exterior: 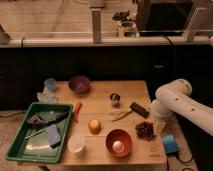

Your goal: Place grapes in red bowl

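The grapes [145,130], a dark reddish-purple cluster, lie on the wooden table near its right front corner. The red bowl [109,137] stands just left of them at the front edge, with a pale round object inside it. My white arm reaches in from the right. Its gripper [159,125] points down at the table just right of the grapes. The gripper is open and holds nothing.
A black block [139,109], a small metal can [115,99] and a pale peel-like piece [119,116] lie behind the grapes. A white cup [76,144], an orange ball [94,125], a carrot [77,111], a purple bowl [79,84], a green tray [30,107] sit left. A blue box [170,144] lies off the table, beyond its right edge.
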Action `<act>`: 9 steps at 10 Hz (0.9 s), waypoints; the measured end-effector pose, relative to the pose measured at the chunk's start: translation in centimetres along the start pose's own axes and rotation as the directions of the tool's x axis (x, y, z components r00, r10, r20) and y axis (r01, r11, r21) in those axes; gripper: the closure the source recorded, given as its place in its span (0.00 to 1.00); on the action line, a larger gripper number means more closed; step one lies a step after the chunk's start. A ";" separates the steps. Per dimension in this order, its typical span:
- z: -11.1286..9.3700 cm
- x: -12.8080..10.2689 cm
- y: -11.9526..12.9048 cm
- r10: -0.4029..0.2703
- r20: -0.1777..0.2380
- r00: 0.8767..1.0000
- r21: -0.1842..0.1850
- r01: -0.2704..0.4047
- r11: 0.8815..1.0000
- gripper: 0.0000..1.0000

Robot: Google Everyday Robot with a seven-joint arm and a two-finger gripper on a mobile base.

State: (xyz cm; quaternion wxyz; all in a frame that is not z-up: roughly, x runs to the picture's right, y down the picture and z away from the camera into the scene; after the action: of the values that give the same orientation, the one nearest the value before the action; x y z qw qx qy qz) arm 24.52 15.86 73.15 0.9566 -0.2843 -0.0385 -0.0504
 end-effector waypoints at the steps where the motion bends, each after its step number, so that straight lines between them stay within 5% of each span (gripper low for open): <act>1: 0.3 -0.1 0.1 -0.005 0.004 1.000 -0.002 0.005 1.000 0.20; 9: 2.4 -1.3 0.4 -0.037 0.016 0.999 -0.011 0.037 0.999 0.20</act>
State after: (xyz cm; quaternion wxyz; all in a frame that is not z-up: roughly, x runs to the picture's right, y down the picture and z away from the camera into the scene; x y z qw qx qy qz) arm 23.13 17.61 74.80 0.9536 -0.2892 -0.0512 -0.0662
